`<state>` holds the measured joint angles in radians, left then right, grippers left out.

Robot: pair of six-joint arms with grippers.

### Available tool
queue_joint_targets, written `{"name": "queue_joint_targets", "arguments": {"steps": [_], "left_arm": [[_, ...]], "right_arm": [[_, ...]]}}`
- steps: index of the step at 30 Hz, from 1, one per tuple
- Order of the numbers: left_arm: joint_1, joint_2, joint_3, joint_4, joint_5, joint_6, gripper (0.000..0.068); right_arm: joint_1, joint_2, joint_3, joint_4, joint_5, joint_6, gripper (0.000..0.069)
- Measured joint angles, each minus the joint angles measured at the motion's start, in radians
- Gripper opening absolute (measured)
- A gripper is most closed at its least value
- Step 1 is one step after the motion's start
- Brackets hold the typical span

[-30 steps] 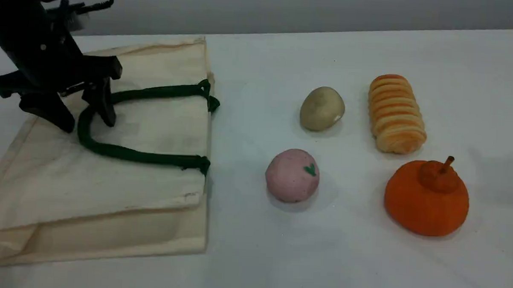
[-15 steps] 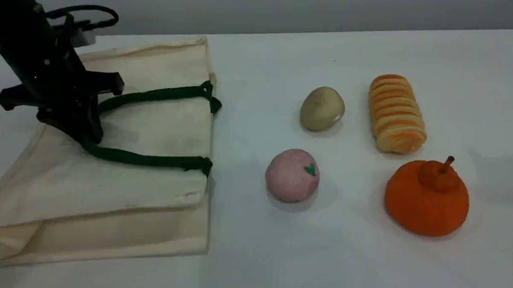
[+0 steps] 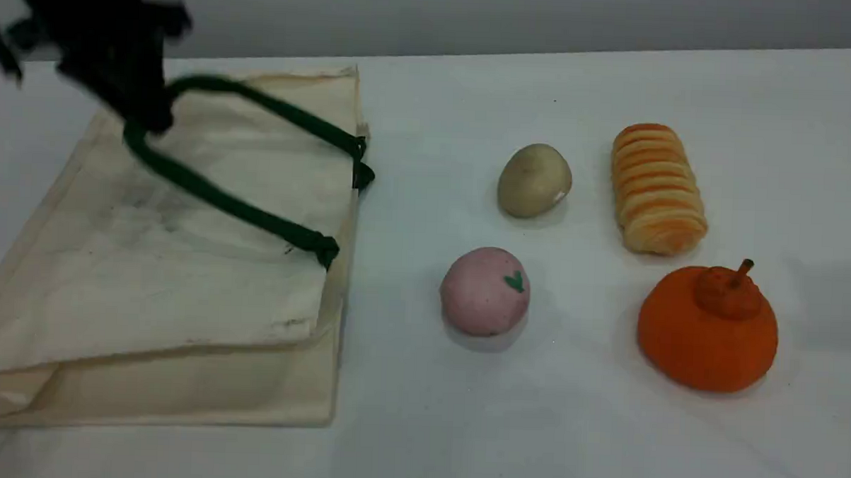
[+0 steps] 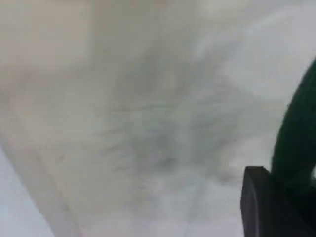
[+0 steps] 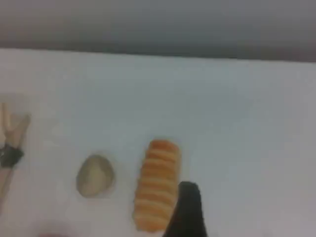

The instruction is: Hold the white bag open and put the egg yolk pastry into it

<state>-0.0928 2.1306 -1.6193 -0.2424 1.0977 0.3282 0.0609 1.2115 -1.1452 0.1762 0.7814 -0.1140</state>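
The white bag (image 3: pixel 183 273) lies flat on the table's left side, its mouth facing right. My left gripper (image 3: pixel 150 116), blurred at the upper left, is shut on the bend of a dark green handle (image 3: pixel 222 196) and holds it above the cloth. In the left wrist view the handle (image 4: pixel 296 143) runs beside a dark fingertip (image 4: pixel 261 207) over the bag's cloth (image 4: pixel 148 123). The egg yolk pastry (image 3: pixel 534 180) rests on the table right of the bag; it also shows as a tan pastry (image 5: pixel 95 176) in the right wrist view. One fingertip (image 5: pixel 187 210) of my right gripper hangs above the table, holding nothing.
A pink ball with a green mark (image 3: pixel 485 291) sits in front of the pastry. A ridged golden bread roll (image 3: pixel 657 188) lies to its right, and an orange pumpkin-shaped piece (image 3: pixel 707 328) stands at the front right. The roll (image 5: pixel 157 185) lies beside my right fingertip.
My left gripper closed on the green handle, then rose up and back. The handle loop and the bag's upper layer lifted with it. The food items have not moved.
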Motion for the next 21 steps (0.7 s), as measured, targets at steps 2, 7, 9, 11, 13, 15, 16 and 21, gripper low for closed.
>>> {"name": "queue_joint_targets", "arguments": {"steps": [2, 7, 9, 11, 13, 15, 16, 21], "left_arm": [[0.0, -0.001, -0.083, -0.049, 0.076, 0.064, 0.0092], [-0.011, -0.026, -0.237, -0.151, 0.127, 0.156, 0.0092], [-0.022, -0.048, -0.25, -0.173, 0.126, 0.187, 0.0092], [-0.022, -0.072, -0.25, -0.179, 0.13, 0.192, 0.0092], [-0.022, -0.101, -0.25, -0.176, 0.129, 0.192, 0.0092], [-0.022, -0.131, -0.25, -0.175, 0.128, 0.192, 0.0092], [-0.022, -0.146, -0.25, -0.179, 0.128, 0.192, 0.0092], [-0.053, -0.213, -0.249, -0.186, 0.128, 0.191, 0.0092]], "right_arm": [[0.0, 0.0, 0.0, 0.0, 0.017, 0.0, 0.0552], [0.0, 0.039, 0.0, 0.002, 0.056, -0.031, 0.0552], [0.0, 0.067, 0.0, 0.012, 0.064, -0.034, 0.0552], [0.0, 0.1, 0.0, 0.038, 0.064, -0.049, 0.0552], [0.0, 0.139, 0.0, 0.052, 0.064, -0.068, 0.0552], [0.0, 0.172, 0.0, 0.07, 0.061, -0.077, 0.0552], [0.0, 0.19, 0.0, 0.081, 0.053, -0.083, 0.0552], [0.0, 0.276, 0.0, 0.162, 0.031, -0.152, 0.0552]]}}
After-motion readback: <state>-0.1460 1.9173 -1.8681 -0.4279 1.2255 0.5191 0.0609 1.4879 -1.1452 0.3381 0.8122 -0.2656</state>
